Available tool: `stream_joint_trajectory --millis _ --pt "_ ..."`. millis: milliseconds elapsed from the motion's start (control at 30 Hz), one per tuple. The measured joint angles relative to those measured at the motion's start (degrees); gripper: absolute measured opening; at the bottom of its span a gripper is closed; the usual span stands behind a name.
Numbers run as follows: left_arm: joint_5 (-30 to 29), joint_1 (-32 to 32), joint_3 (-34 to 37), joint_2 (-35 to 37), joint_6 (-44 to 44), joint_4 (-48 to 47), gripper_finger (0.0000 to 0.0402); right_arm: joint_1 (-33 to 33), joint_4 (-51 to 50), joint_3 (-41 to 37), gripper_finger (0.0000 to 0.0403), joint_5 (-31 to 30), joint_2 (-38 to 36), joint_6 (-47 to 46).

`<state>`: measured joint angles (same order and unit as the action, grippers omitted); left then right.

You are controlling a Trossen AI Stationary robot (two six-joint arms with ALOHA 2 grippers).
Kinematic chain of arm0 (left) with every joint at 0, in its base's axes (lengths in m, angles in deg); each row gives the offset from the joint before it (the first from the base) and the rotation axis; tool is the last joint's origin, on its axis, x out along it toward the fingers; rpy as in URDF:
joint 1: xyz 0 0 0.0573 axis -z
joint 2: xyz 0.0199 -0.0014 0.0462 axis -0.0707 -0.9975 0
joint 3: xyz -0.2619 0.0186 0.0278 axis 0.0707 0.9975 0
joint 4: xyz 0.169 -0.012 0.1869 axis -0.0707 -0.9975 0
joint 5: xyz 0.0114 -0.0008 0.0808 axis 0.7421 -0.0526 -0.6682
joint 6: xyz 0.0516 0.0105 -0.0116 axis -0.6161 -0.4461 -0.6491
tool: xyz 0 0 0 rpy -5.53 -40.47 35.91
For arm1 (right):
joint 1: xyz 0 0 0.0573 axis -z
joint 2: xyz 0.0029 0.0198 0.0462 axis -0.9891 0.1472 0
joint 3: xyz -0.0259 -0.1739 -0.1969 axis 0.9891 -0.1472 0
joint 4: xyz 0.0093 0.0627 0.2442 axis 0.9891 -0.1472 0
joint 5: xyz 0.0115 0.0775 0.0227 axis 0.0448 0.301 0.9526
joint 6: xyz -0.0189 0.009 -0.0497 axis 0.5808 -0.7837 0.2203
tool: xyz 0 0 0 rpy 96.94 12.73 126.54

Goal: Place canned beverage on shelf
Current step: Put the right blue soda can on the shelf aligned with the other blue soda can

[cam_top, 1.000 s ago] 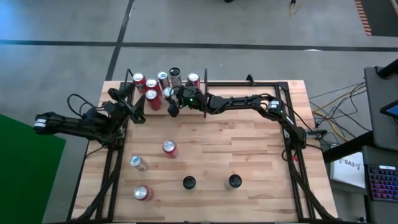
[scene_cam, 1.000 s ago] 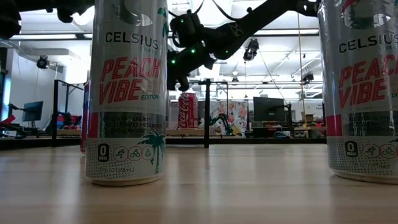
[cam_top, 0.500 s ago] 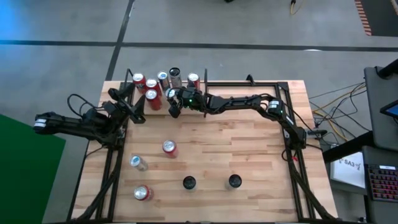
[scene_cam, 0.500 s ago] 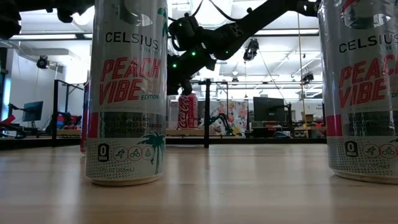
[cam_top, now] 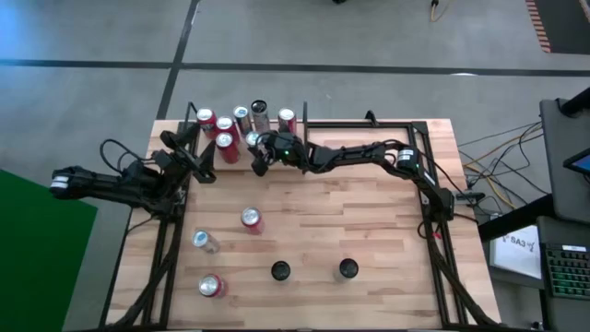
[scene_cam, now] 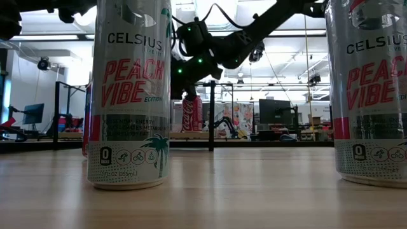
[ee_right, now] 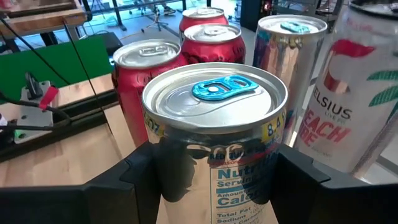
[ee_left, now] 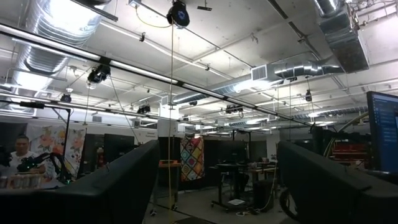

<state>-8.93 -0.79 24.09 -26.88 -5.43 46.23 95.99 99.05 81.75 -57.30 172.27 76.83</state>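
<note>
From above, the right pincer [cam_top: 256, 155] reaches among the cans clustered on the shelf [cam_top: 304, 198] at the far end of the surface. Only the right wrist view shows its grip: both fingers [ee_right: 99, 193] clamp a silver can with a blue tab [ee_right: 214, 140]. Just beyond it stand red cans [ee_right: 140, 81], with a tall white can [ee_right: 348, 93] to one side. The left pincer [cam_top: 189, 157] waits at the surface's left edge; its own view shows its fingers [ee_left: 118, 186] spread wide on nothing.
</note>
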Motion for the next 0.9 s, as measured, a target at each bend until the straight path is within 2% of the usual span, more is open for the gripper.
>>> stream_joint_trajectory --millis 433,900 --pt "0.0 0.0 0.0 0.0 0.0 0.0 0.0310 -0.1 8.5 -3.4 0.0210 0.0 0.0 -0.2" --pt "0.0 0.0 0.0 0.0 0.0 0.0 0.0310 -0.3 6.3 -3.5 0.0210 -0.7 0.0 0.2"
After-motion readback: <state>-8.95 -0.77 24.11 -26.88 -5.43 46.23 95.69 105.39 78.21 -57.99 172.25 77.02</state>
